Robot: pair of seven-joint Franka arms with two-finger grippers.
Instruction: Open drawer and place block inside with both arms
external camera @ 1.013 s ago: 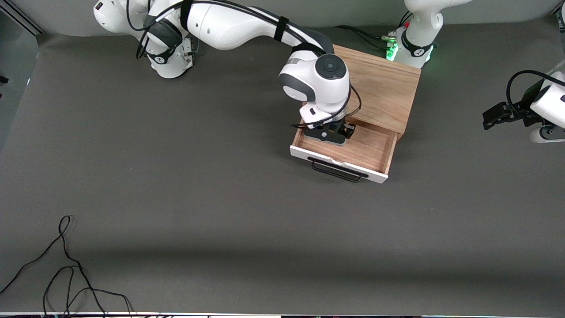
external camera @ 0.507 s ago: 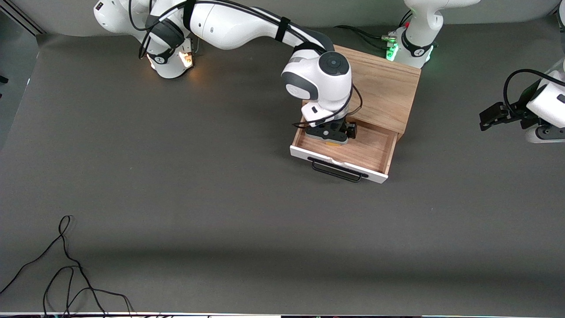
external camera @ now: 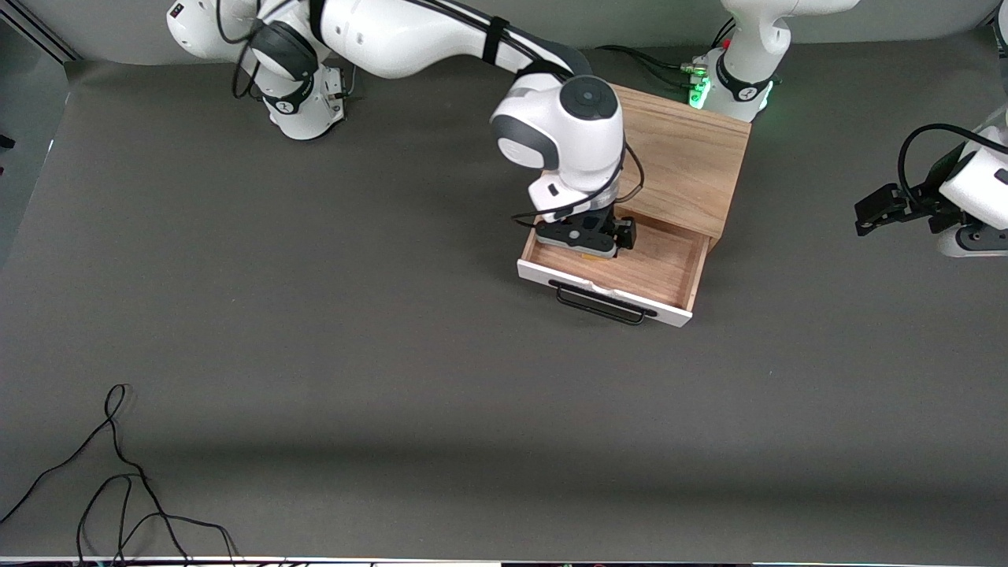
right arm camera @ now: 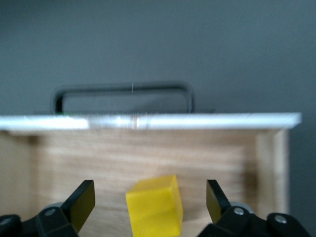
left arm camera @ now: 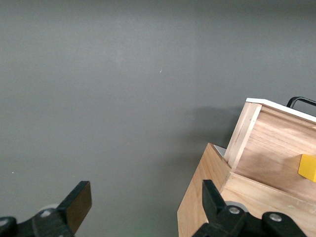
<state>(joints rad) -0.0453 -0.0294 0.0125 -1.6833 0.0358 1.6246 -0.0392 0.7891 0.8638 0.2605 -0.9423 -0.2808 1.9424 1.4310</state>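
- The drawer (external camera: 622, 272), a shallow light-wood tray with a white front panel and a black bar handle (external camera: 602, 303), stands pulled out of the light oak box (external camera: 681, 161) toward the front camera; the box sits on the dark grey table (external camera: 315, 331) near the left arm's base.
- The block (right arm camera: 155, 206), a small yellow cube, rests on the drawer's wooden floor, apart from the white front panel and tilted a little askew to the drawer's walls. In the front view only a sliver of it shows under the right gripper, toward the right arm's end of the drawer.
- The right gripper (external camera: 584, 240) hangs low over the open drawer, straight above the block. Its black fingers (right arm camera: 83, 200) are spread wide, one on each side of the cube with clear gaps between; they hold nothing.
- The right arm (external camera: 441, 39), white with dark grey joints, reaches from its base at the right arm's end of the table across to the drawer, its wrist pointing down.
- The left gripper (external camera: 878, 209) is up in the air over the table's edge at the left arm's end, well apart from the box. The left arm waits there.
- In the left wrist view its fingers (left arm camera: 78, 203) stand wide apart with nothing between them; that view also shows a corner of the oak box, the drawer's side wall and the yellow cube (left arm camera: 307, 168) inside.
- A loose black cable (external camera: 118, 488) lies on the table near the front camera, at the right arm's end.
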